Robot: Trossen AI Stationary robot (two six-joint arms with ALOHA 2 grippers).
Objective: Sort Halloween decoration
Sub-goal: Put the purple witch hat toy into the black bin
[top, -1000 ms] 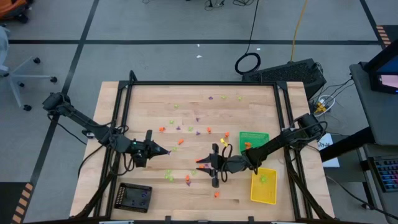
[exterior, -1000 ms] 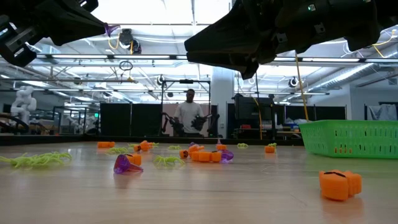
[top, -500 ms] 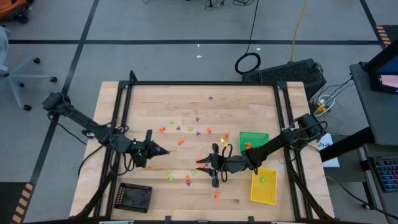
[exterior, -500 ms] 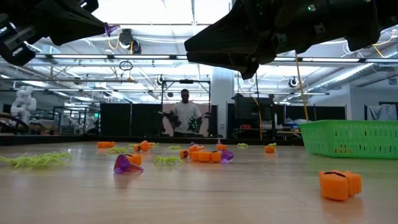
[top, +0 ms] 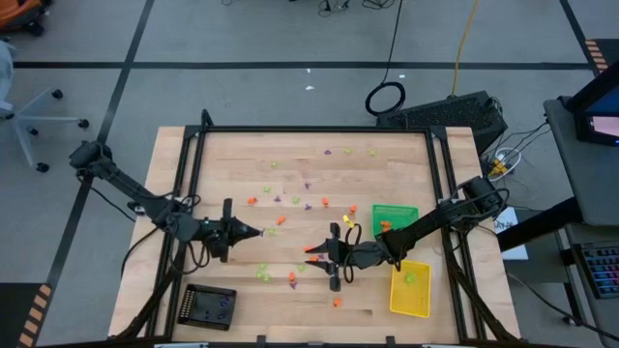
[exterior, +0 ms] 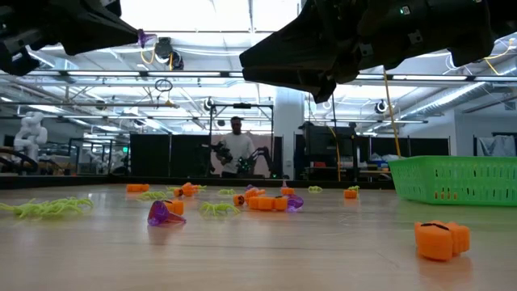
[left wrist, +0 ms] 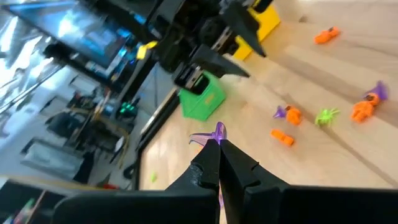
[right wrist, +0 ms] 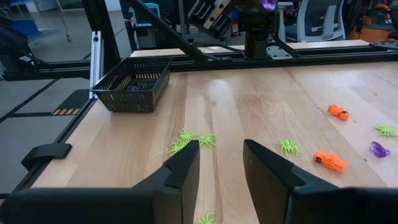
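High view shows the table (top: 387,140) strewn with Halloween decoration (top: 290,203) mid-frame. Left gripper (top: 259,233), left of centre, is clamped on what looks like a purple trinket (left wrist: 218,131). Right gripper (top: 309,254), lower centre, holds its jaws apart, empty.

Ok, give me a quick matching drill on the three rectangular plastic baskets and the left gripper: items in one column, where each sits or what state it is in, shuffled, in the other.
Items:
1. green rectangular plastic basket
2. yellow rectangular plastic basket
3. black rectangular plastic basket
4. left gripper

Places or states:
A. on the left arm's side, at the table's near edge
B. shut on a small purple plastic trinket
C. on the right arm's side, farther from the table's near edge than the other basket there
D. on the right arm's side, nearest the table's near edge

Pairs: 1-C, 2-D, 3-A, 4-B
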